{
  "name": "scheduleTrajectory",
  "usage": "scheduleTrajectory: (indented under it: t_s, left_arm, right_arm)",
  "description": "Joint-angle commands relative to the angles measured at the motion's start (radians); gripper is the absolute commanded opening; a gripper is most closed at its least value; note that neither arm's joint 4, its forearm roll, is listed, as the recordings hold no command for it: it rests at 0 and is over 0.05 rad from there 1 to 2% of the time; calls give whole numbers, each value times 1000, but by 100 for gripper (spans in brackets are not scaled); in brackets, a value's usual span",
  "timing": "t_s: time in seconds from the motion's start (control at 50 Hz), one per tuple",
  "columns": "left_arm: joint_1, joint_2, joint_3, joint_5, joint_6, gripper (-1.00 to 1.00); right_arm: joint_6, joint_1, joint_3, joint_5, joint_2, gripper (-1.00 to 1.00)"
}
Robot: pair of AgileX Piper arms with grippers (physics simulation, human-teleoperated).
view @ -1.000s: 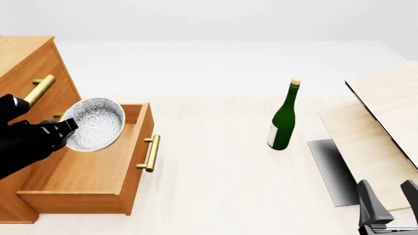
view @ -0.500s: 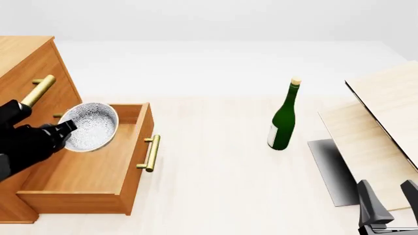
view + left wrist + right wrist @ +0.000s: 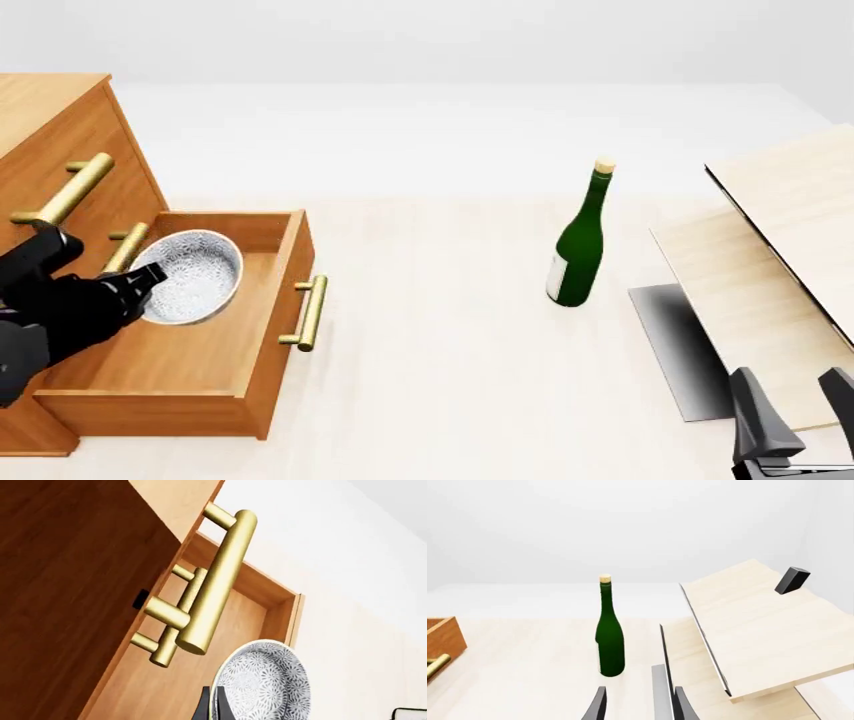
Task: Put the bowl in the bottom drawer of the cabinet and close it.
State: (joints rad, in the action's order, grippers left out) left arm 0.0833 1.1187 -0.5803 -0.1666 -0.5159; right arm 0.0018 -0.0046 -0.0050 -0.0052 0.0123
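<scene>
Bowl (image 3: 191,276) has dropped over the last second — from above the drawer's (image 3: 274,330) front edge it now sits lower and further back, inside the open bottom box, close under the middle drawer handle (image 3: 127,247). It is tilted, mouth facing the bench side, not yet resting flat on the drawer floor as far as the front view shows.

Left gripper (image 3: 139,277) is clenched on the bowl's rim; the left wrist view shows the dark fingers (image 3: 212,707) pinching the rim edge-on, with the handles of the upper drawers passing close by.

Judgement: placement step nearly done. Remaining — lower, let go, withdraw clear of the handles, then push the drawer into the cabinet (image 3: 54,140). Risk: bowl rolling on release because of the tilt.

Right gripper (image 3: 637,705) idles low at the bench's near right corner, fingers parted, nothing between them; bottle (image 3: 579,240) and pale boards (image 3: 787,230) are well apart from the work.

Writing: none legible. Bottle carries a pale label patch, no readable text or brand.
</scene>
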Motion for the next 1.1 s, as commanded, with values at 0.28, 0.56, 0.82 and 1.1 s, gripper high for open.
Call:
scheduleTrajectory:
  t_s: [0.28, 0.56, 0.82, 1.1]
  left_arm:
    - [44, 102, 41, 74, -29, -100]
    - [55, 176, 42, 125, -32, -100]
    - [74, 230, 36, 157, -31, -100]
    - [100, 269, 33, 180, -23, -100]
  right_arm:
    - [0, -2, 1, 3, -4, 100]
    - [-1, -2, 1, 0, 0, 100]
    - [0, -2, 1, 0, -1, 100]
    - [0, -3, 1, 0, -1, 100]
